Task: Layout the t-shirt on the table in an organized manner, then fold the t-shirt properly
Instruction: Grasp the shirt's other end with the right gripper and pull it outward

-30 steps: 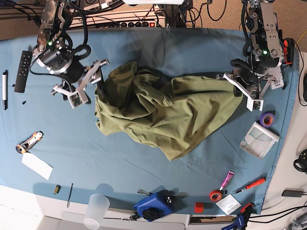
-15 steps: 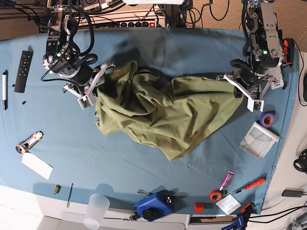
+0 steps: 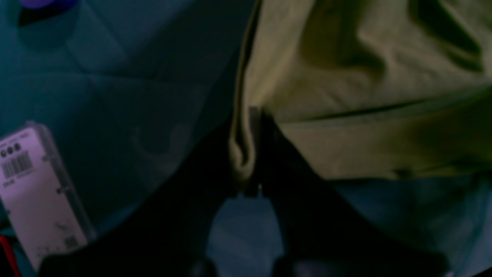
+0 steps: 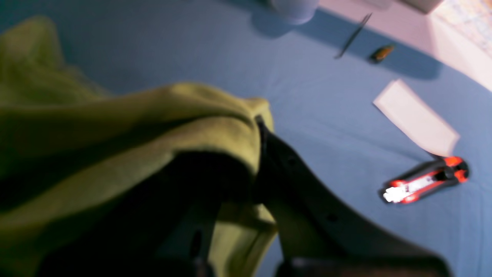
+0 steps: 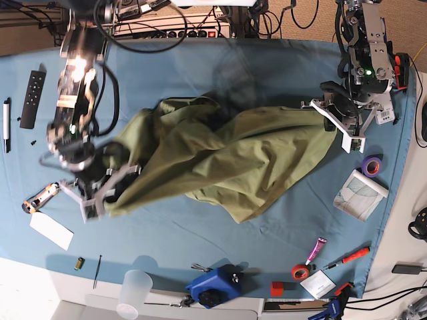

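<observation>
Near the table's [image 5: 200, 60] left edge lie a white pen [image 5: 7, 125] and a black remote [image 5: 31, 99], with an orange-and-black utility knife [image 5: 40, 197] and a white card [image 5: 51, 231] nearer the front-left corner; a clear plastic cup [image 5: 133, 292] stands at the front edge. The right tool [image 5: 100, 190], blurred in the base view, sits toward the left edge, and the right wrist view shows its dark jaws closed on a bunched fold of the t-shirt [image 5: 227, 160]. The olive-green t-shirt lies crumpled across the middle of the table, stretched between the two tools, its left end drawn out toward the front-left. At the front edge sits a blue device [image 5: 213, 285], then a small red block [image 5: 277, 289], a red tape roll [image 5: 300, 271], a pink tube [image 5: 316, 250] and an orange screwdriver [image 5: 350, 257]. Toward the right edge the left tool [image 5: 333, 120] is clamped on the shirt's right hem, the cloth pinched between its jaws in the left wrist view. Just beside it lie a purple tape roll [image 5: 371, 165] and a flat clear package [image 5: 360, 193] whose white label carries a barcode; its small print is too blurred to read.
</observation>
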You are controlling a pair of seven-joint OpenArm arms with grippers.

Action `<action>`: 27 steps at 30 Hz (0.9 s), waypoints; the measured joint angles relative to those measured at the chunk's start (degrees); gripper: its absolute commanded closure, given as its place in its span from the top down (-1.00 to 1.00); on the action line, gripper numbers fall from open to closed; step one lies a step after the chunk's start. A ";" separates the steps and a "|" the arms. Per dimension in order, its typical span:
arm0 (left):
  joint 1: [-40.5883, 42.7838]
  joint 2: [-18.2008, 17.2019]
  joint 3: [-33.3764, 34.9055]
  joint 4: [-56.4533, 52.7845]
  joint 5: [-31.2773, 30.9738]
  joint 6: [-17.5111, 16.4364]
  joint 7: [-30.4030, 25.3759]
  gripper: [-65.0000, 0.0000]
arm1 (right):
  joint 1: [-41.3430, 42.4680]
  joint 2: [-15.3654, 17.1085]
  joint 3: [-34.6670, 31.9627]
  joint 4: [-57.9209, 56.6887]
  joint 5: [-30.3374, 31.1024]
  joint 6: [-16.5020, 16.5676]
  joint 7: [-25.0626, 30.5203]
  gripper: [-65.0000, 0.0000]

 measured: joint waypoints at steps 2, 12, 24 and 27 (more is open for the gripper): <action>0.39 -0.02 0.00 0.00 0.39 0.00 0.09 -1.00 | 4.42 0.00 -0.02 -7.28 -0.17 -0.11 0.57 -1.00; 2.03 0.15 0.04 0.00 0.15 -0.02 -0.55 -1.00 | 23.39 0.09 -0.09 -32.24 -1.38 2.40 6.36 -1.00; 1.95 0.15 0.02 0.00 0.39 0.00 -0.76 -1.00 | 26.32 0.13 -0.09 -32.44 -3.96 10.14 2.34 -0.21; 1.95 0.17 0.02 0.00 0.39 0.00 -0.74 -1.00 | 26.73 0.79 -0.09 -32.41 -4.52 8.81 3.67 -0.19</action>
